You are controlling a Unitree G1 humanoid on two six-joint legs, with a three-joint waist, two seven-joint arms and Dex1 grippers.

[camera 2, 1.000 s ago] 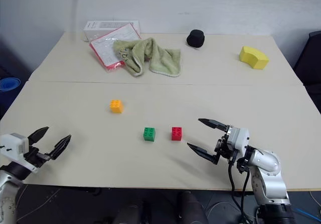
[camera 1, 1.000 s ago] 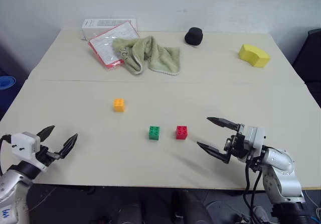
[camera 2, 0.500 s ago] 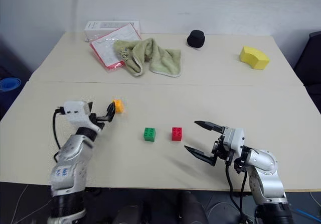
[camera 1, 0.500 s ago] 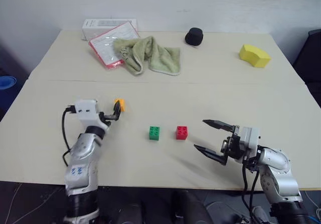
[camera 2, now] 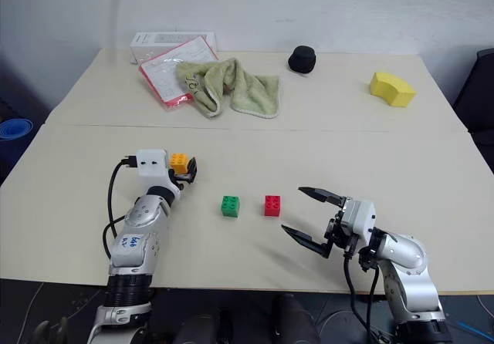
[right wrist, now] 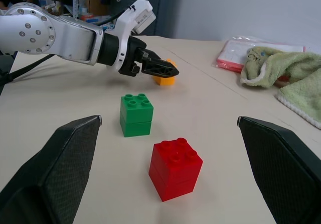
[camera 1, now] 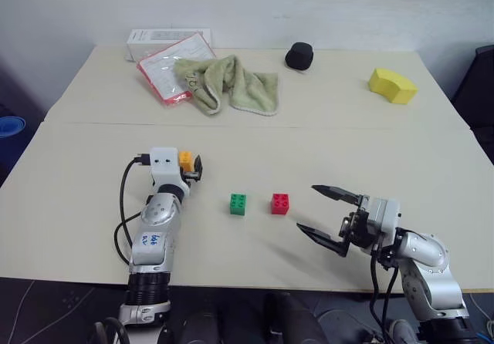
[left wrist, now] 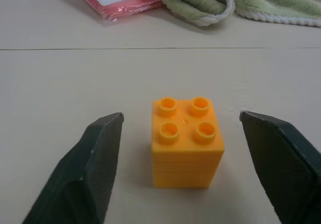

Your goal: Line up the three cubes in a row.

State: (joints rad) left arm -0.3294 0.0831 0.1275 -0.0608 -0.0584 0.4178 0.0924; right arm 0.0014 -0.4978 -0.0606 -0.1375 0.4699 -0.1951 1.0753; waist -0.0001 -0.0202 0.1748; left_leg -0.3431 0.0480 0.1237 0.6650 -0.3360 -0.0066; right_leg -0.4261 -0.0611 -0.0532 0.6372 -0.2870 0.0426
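L gripper (left wrist: 178, 148) moved in, jaws open astride orange cube (left wrist: 186, 141), not touching; R gripper (camera 1: 324, 214) unmoved, jaws open

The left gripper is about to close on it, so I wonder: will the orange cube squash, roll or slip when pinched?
The orange cube looks like rigid moulded plastic, so probably no squashing. Flat sides and a square base suggest it sits still rather than rolling. Its glossy faces might slip between the left gripper fingers if pinched off-centre.
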